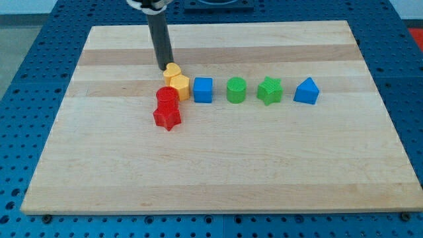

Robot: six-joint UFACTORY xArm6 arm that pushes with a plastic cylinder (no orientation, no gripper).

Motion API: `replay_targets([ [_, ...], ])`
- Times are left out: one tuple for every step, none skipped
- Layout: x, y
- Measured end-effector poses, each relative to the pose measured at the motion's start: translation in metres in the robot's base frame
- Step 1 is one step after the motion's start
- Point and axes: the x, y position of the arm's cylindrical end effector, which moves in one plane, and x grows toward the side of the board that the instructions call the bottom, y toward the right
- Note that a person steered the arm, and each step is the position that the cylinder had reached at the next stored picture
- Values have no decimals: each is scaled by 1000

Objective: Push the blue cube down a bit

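Blue cube (203, 90) mid-board, just right of yellow blocks (176, 80). My tip (163, 67), bare rod gripping nothing, up-left of cube. Should move above cube's top face, push centred, stop short.

The dark rod (159, 36) is cut off by the view's top edge. The red star-shaped block partly hides the red cylinder behind it.

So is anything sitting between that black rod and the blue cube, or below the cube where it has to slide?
Yes. My tip sits just above-left of two yellow blocks, which lie between it and the blue cube. Below the cube, the wooden board shows nothing in its path.
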Motion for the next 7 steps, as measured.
replay_targets([
  [0, 35],
  [-2, 59],
  [-3, 59],
  [21, 59],
  [45, 59],
  [62, 59],
  [71, 59],
])
